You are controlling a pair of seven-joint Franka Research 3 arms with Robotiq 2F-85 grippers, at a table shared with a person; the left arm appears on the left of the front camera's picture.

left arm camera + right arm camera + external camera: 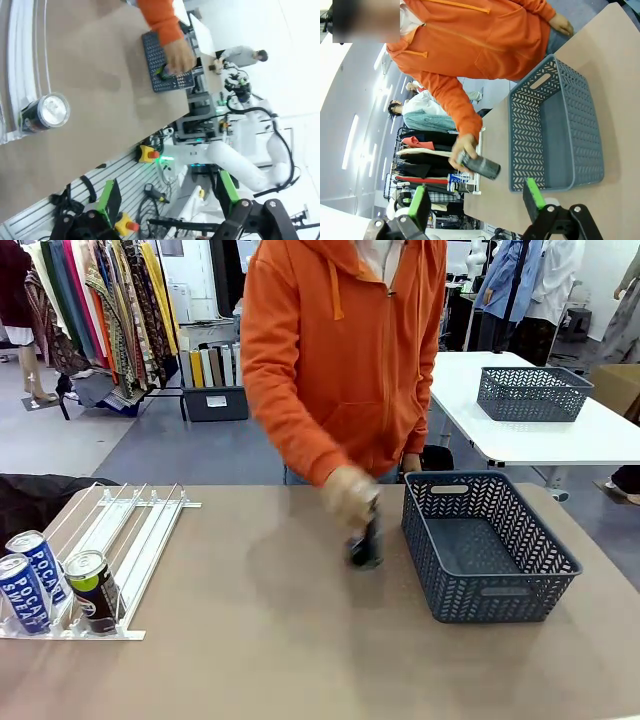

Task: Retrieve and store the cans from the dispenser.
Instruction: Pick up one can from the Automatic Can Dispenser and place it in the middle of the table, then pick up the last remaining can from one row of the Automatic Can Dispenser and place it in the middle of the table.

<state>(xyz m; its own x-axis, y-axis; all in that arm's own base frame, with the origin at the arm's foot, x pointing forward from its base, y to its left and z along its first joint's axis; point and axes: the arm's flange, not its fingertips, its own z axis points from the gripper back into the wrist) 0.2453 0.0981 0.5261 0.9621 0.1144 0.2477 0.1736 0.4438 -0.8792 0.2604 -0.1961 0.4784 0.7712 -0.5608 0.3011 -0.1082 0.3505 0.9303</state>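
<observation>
Dark can (366, 542) in the person's hand (347, 495) hangs beside the grey basket (497, 602). We judge storing underway. Next, one of the cans (42, 568) must leave the dispenser (150, 535). The left fingers (110, 197) and right fingers (532, 192) stand spread, empty.

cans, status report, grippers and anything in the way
Left gripper open, right gripper open, both empty. Three cans at the dispenser front. Person's hand holds a dark can beside the basket, in the way there.

the table (300, 660) is viewed from the robot's side, facing the person (340, 360); the grey basket (500, 605) is shared with both distant wrist views.
</observation>
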